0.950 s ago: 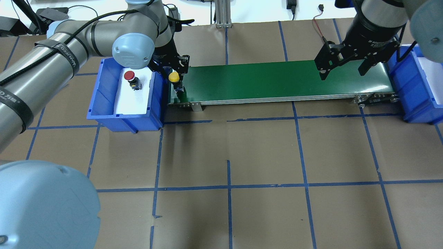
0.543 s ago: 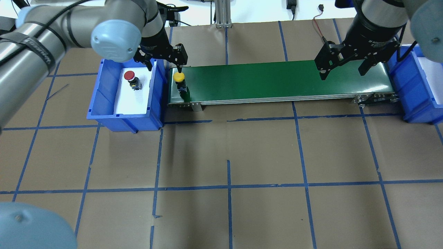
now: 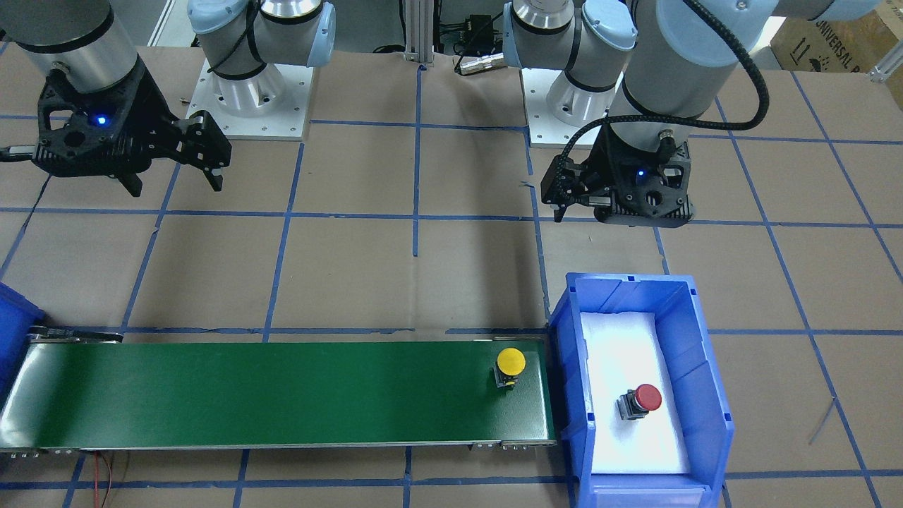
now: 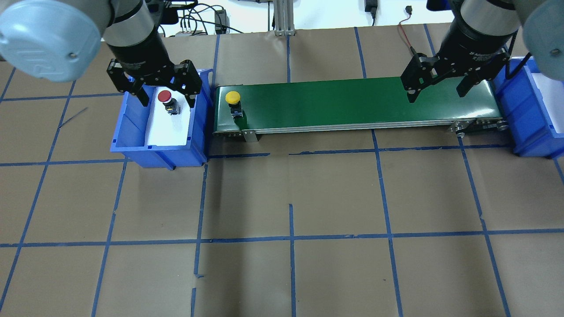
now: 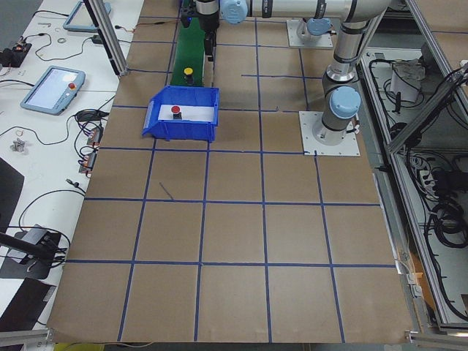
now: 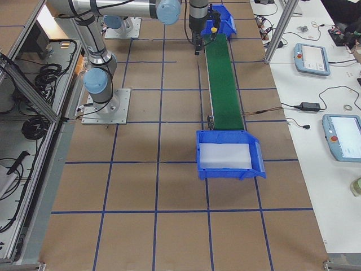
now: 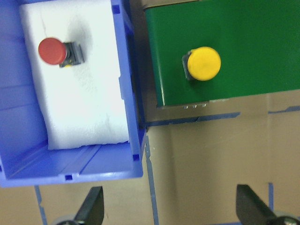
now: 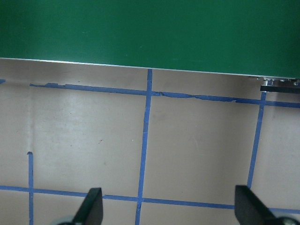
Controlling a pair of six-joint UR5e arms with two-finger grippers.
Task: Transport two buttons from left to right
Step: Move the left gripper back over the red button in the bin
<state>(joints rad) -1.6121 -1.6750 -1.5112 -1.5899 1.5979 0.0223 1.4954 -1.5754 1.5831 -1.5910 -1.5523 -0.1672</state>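
The yellow mushroom-capped push button [image 4: 232, 97] stands upright on the long green conveyor belt [image 4: 352, 103], just inside its left end edge, with open green surface stretching rightward. The red-capped push button [image 4: 165, 96] stands upright on the white padding of the blue plastic bin [image 4: 132, 136] beside that end, apart from every wall. The left gripper [image 4: 168, 102] hangs above this bin, jaws spread wide, holding nothing. The right gripper [image 4: 436, 95] hovers near the belt's right end, equally wide and empty, beside a second blue bin [image 4: 524, 136]
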